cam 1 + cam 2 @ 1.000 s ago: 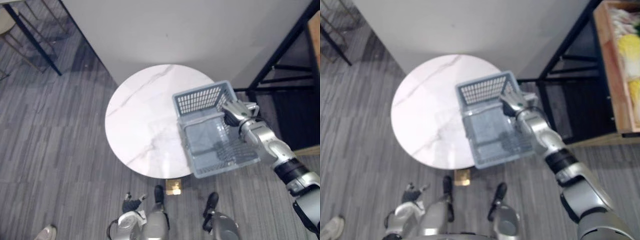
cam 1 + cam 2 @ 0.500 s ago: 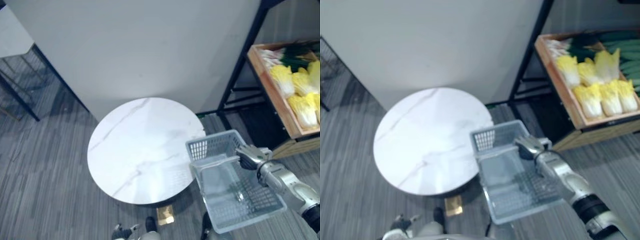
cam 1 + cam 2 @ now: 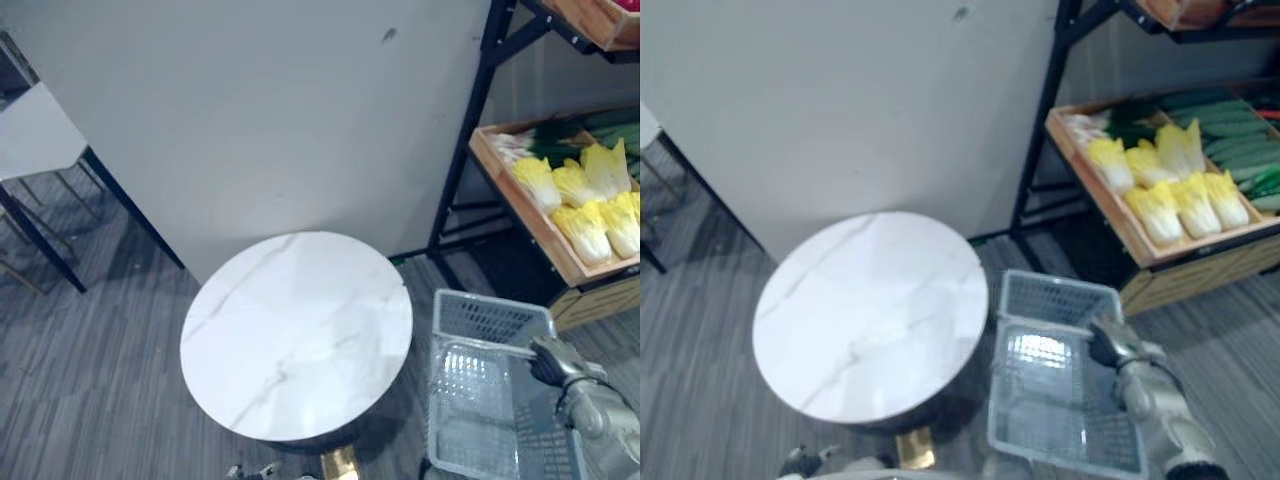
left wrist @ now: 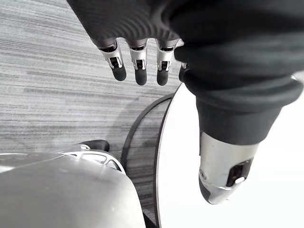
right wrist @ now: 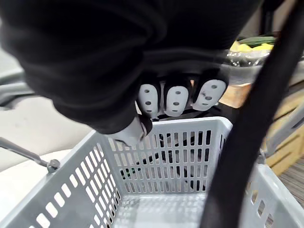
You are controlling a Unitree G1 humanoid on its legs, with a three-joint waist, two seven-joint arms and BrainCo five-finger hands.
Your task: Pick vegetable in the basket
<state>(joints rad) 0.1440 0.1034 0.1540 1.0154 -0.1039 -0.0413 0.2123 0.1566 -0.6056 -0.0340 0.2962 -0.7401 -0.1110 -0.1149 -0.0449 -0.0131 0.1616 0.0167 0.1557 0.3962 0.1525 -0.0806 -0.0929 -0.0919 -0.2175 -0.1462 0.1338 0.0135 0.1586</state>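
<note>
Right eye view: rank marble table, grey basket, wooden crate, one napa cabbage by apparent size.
1. marble table
2. grey basket and wooden crate: about alike; the view's edge cuts the crate off, so no ranking
3. napa cabbage

Basket (image 3: 490, 318) shift relative to round table (image 3: 295, 335).
Earlier over its right edge; now clear, just beside it, in right hand (image 3: 556, 362).

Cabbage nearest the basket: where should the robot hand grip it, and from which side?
Probably its firm pale stem end, from above: the cabbage lies flat in the crate, with other cabbages close beside it, so its sides are blocked. The left robot hand is open; the right robot hand holds the basket.
</note>
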